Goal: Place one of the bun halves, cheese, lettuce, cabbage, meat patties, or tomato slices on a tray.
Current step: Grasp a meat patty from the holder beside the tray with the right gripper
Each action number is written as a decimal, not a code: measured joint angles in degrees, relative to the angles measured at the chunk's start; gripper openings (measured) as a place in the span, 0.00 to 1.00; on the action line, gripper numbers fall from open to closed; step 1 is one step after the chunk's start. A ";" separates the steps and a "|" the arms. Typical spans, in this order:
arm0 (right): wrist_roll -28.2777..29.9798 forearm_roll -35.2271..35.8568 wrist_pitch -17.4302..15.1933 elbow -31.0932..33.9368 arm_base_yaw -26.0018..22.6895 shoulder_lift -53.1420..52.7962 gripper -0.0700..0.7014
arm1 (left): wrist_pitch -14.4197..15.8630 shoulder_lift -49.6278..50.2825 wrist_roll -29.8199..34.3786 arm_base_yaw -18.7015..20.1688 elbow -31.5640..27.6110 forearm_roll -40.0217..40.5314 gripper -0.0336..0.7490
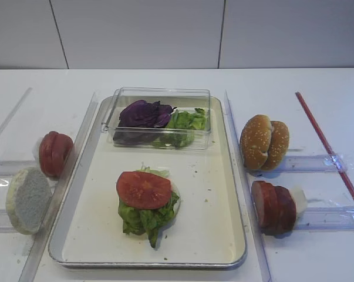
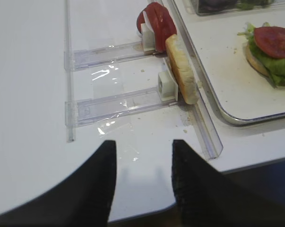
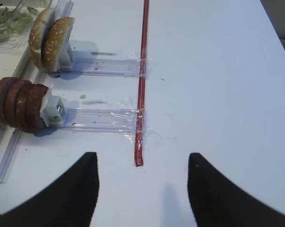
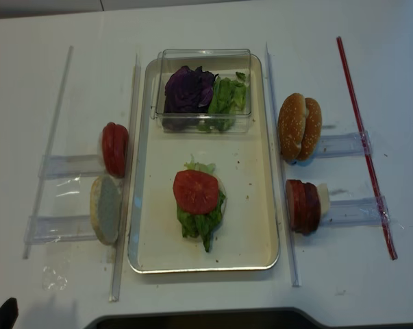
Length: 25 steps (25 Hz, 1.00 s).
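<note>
The silver tray [image 1: 209, 202] holds a stack of bun, lettuce [image 1: 142, 218] and a tomato slice [image 1: 143, 189] on top. Cabbage [image 1: 144, 113] and more lettuce lie in a clear box [image 1: 159, 94] at the tray's far end. Left of the tray stand tomato slices [image 1: 54, 154] and a bun half [image 1: 28, 200]. On the right stand two bun halves [image 1: 265, 142] and the meat patties [image 1: 273, 207]. No cheese shows. My left gripper [image 2: 144, 156] hangs open near the table's front left. My right gripper [image 3: 142, 158] is partly open and empty, right of the patties [image 3: 18, 104].
Clear plastic rails [image 1: 317, 218] taped to the white table hold the food stacks, with long clear guides along both tray sides. A red strip [image 1: 326, 144] runs down the right side. The table's front edge [image 2: 255, 163] lies close to the left gripper.
</note>
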State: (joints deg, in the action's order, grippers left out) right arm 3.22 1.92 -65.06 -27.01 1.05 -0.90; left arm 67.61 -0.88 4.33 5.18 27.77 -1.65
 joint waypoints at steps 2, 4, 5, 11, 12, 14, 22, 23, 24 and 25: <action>0.00 0.00 0.00 0.00 0.00 0.00 0.65 | 0.00 0.00 0.00 0.00 0.00 0.00 0.39; 0.00 0.00 0.00 0.00 0.00 0.00 0.65 | 0.00 0.00 0.00 0.00 0.00 0.00 0.39; 0.00 0.00 0.00 0.00 0.00 0.00 0.65 | 0.00 0.00 0.00 0.00 0.00 0.00 0.39; 0.00 0.00 0.00 0.00 0.00 0.00 0.65 | 0.00 0.00 0.00 0.00 0.00 0.00 0.39; 0.00 0.00 0.00 0.00 0.00 0.00 0.65 | 0.00 0.00 0.00 0.00 0.00 0.00 0.39; 0.00 0.00 0.00 0.00 0.00 0.00 0.65 | 0.00 0.00 0.00 0.00 0.00 0.00 0.39; -1.06 0.23 -0.41 -0.15 0.00 0.75 0.60 | 0.00 0.00 0.00 0.00 0.00 0.00 0.39; -1.94 0.23 -0.69 -0.40 0.00 1.89 0.59 | 0.00 0.00 0.00 0.00 0.00 0.00 0.39; -2.55 0.43 -1.05 -0.76 0.00 3.13 0.59 | 0.00 0.00 0.00 0.00 0.00 0.00 0.39; -3.22 0.66 -1.48 -1.49 0.00 4.91 0.59 | 0.00 0.00 0.00 0.00 0.00 0.00 0.39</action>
State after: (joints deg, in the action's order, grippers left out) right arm 0.00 2.59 -66.55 -28.50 1.05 4.00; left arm 67.61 -0.88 4.33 5.18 27.77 -1.65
